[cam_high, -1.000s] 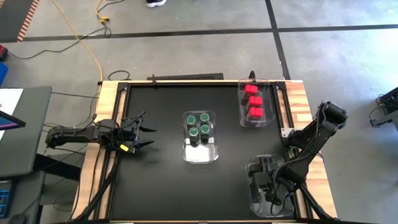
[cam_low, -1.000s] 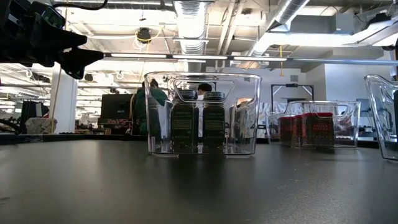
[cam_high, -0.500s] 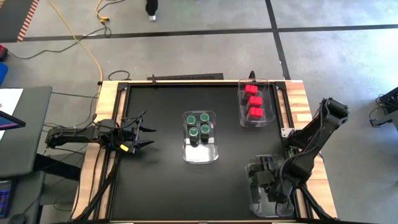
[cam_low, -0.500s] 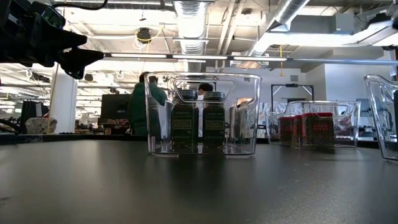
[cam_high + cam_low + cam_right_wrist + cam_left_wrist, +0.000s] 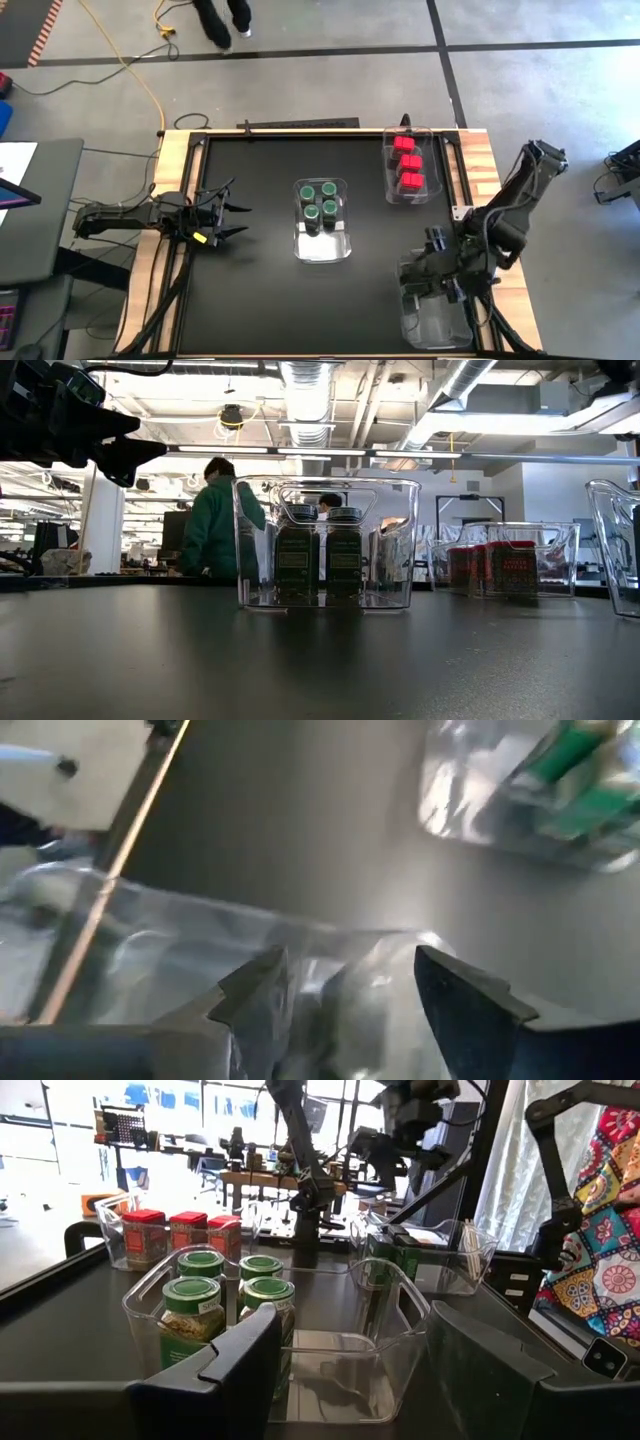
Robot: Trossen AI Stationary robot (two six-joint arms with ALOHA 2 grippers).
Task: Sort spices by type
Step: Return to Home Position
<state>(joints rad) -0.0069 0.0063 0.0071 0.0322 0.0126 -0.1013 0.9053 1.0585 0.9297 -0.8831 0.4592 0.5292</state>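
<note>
The worktop (image 5: 250, 300) lies bare on its whole left half, from the left gripper (image 5: 232, 211) at the left edge to the middle bin (image 5: 322, 256). This bin stands in the centre. Green-topped jars (image 5: 320, 200) fill its far part, and its near part is open. A free lane runs between it and the far-right bin (image 5: 409, 199) with red boxes (image 5: 408, 165). The right gripper (image 5: 430, 270), jaws apart, hangs over the near-right bin (image 5: 436, 326) and blocks it from above.
</note>
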